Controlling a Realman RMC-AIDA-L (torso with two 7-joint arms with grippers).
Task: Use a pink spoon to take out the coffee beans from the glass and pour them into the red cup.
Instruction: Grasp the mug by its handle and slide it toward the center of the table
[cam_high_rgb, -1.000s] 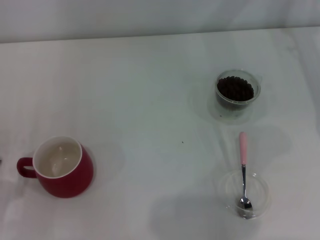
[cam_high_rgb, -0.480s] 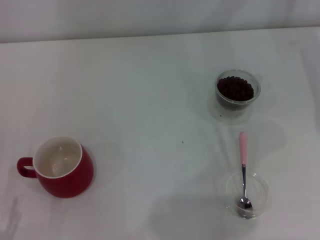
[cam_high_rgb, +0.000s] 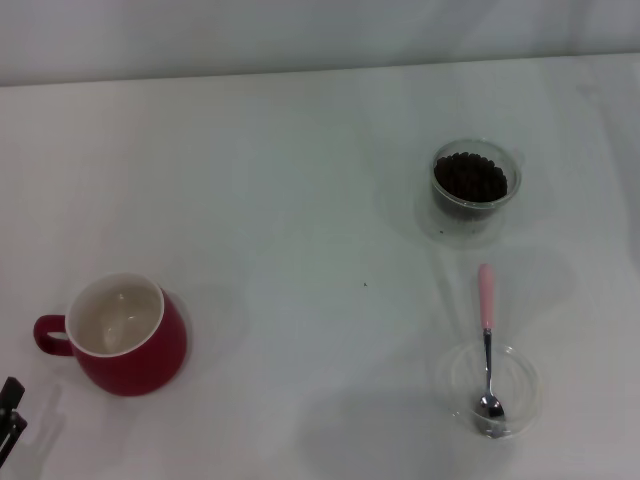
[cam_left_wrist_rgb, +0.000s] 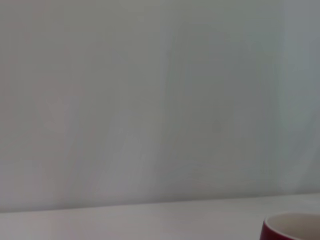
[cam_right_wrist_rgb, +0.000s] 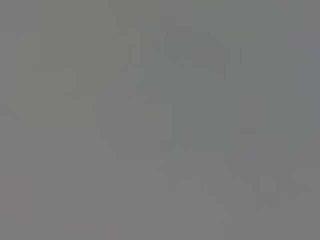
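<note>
At the lower left corner of the head view, the left gripper (cam_high_rgb: 10, 415) shows only as a dark tip at the frame edge; whether its jaws are open or closed cannot be told. Just right of it stands the red cup (cam_high_rgb: 125, 335), upright, its handle pointing left. At upper right sits the glass (cam_high_rgb: 474, 185) of beans (cam_high_rgb: 470, 176). Below it, the spoon (cam_high_rgb: 487, 330) rests with its bowl in a clear dish (cam_high_rgb: 520, 385), handle pointing up the frame. The right gripper is out of sight.

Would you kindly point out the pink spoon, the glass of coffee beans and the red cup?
pink spoon (cam_high_rgb: 486, 297), head view, on its pink handle.
glass (cam_high_rgb: 510, 196), head view, on its clear wall.
red cup (cam_high_rgb: 150, 362), head view, on its red outer side.
</note>
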